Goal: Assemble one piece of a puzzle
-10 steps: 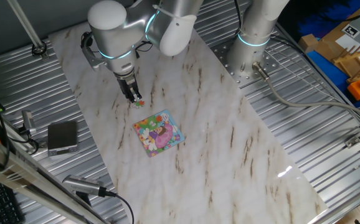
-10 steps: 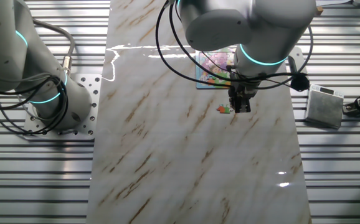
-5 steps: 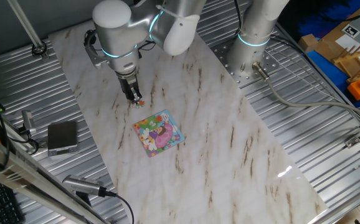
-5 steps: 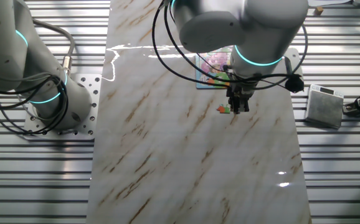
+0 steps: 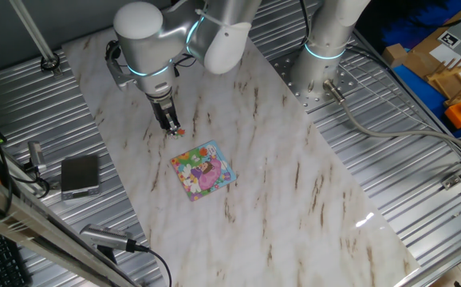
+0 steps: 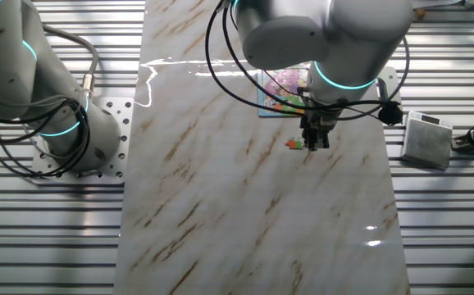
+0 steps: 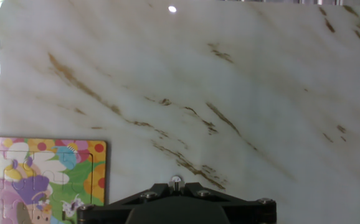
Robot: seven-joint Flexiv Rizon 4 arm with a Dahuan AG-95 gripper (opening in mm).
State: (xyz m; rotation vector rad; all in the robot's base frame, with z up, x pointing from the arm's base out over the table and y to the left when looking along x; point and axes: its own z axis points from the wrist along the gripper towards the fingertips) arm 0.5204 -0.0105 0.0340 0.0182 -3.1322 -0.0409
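The piece (image 5: 178,131), tiny, green with red spots, lies flat on the marble table (image 5: 278,159). It also shows in the other fixed view, the piece (image 6: 294,144) just left of the fingertips. My gripper (image 5: 170,123) points straight down, its tips at the piece's edge and its fingers pressed together with nothing between them. The gripper (image 6: 314,142) stands a short way from the puzzle (image 6: 280,90), which the arm partly hides there. The puzzle (image 5: 202,170) lies flat, a colourful square. In the hand view only a corner of the puzzle (image 7: 37,180) shows at lower left; the piece is hidden there.
A grey box (image 5: 80,174) sits on the ribbed metal left of the marble slab, seen again as the grey box (image 6: 427,139). A second arm's base (image 5: 324,56) stands at the slab's far edge. Cables (image 5: 127,247) lie near the front left corner.
The arm's head swayed slightly right and back. The fingertips stayed beside the piece, which has not moved. The puzzle is unchanged.
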